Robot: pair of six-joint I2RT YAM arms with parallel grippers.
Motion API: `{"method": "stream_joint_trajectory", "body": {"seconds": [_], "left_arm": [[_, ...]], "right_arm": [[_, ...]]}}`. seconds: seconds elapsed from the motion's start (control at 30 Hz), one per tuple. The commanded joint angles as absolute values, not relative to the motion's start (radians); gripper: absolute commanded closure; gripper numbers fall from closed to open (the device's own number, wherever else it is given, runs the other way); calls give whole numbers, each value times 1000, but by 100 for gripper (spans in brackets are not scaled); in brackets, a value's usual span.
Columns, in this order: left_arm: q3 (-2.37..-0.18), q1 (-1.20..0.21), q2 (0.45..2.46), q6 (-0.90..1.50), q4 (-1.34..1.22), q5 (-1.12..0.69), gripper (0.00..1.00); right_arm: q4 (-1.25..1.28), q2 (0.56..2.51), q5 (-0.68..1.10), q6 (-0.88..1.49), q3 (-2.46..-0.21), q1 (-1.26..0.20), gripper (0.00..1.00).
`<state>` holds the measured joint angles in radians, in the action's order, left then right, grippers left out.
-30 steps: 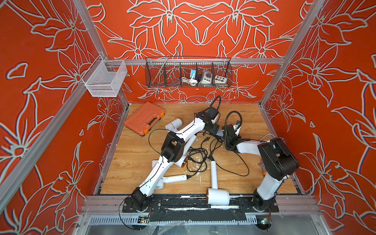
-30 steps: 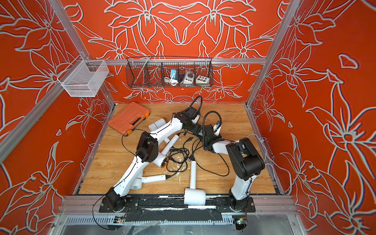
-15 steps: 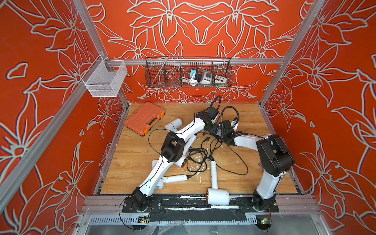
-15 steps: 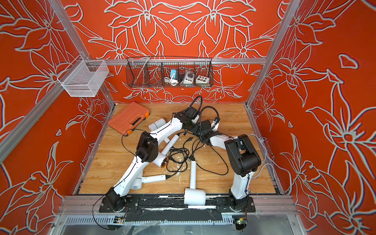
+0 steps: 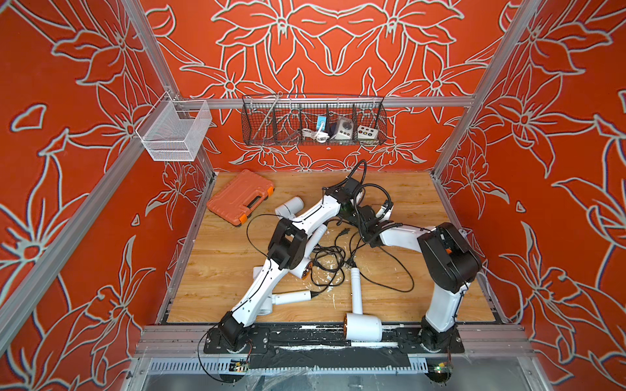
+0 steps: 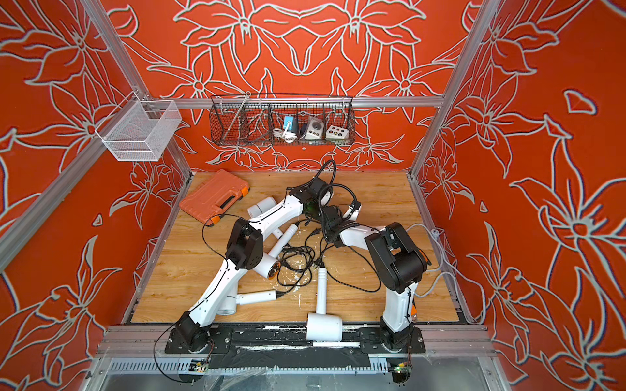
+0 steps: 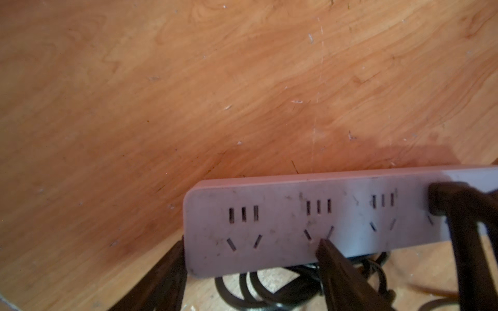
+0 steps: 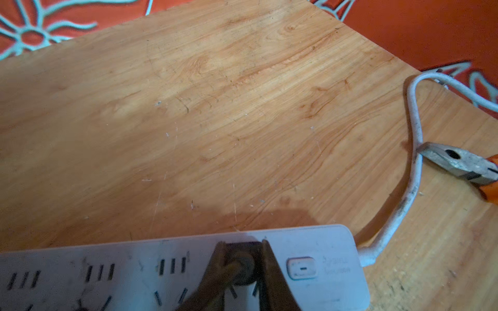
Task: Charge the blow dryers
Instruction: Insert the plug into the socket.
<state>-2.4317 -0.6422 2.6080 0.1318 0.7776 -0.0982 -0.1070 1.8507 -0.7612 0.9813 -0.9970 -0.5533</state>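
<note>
Several white blow dryers lie on the wooden table: one at the front, one at the back left, and two partly under the left arm. Their black cords are tangled mid-table. A white power strip lies at the middle back. My left gripper is open, with one finger at the strip's short end and the other on its face. My right gripper is shut on a black plug, which sits at the socket beside the strip's switch.
An orange tool case lies at the back left. Pliers rest by the strip's white cable near the right wall. A black wire basket and a white mesh basket hang on the walls.
My right arm has swung left and back, carrying the plug over to the power strip beside the left gripper. The left arm has stayed put.
</note>
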Motion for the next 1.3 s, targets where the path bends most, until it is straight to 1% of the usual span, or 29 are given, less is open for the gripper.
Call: {"method": "stream_joint_trajectory", "body": {"seconds": [0.0,0.07,0.2,0.37,0.43,0.7,0.9,1.13,1.27], "left_arm": [[-2409,-637,2604,129,832,-103,26],[-2407,-637,2599,127,833,-103,26],[-2407,-635,2594,126,834,-103,26],[-2406,-629,2592,130,831,-118,26],[-2406,-629,2592,131,830,-121,26],[-2406,-614,2580,130,832,-137,26],[-2402,-611,2577,133,829,-146,26],[-2401,-605,2564,138,824,-144,26],[-2394,-588,2537,144,818,-138,25]], "right_arm": [[-302,1893,-604,1060,-905,-606,100],[-323,1903,-570,1031,-927,-604,100],[-433,1937,-506,1050,-995,-607,100],[-416,1924,-454,1078,-960,-608,100],[-441,1933,-453,1061,-981,-607,100],[-523,1951,-462,1004,-1071,-573,100],[-641,1997,-529,873,-1248,-537,100],[-644,2050,-591,766,-1350,-495,100],[-590,2058,-622,697,-1356,-456,100]]}}
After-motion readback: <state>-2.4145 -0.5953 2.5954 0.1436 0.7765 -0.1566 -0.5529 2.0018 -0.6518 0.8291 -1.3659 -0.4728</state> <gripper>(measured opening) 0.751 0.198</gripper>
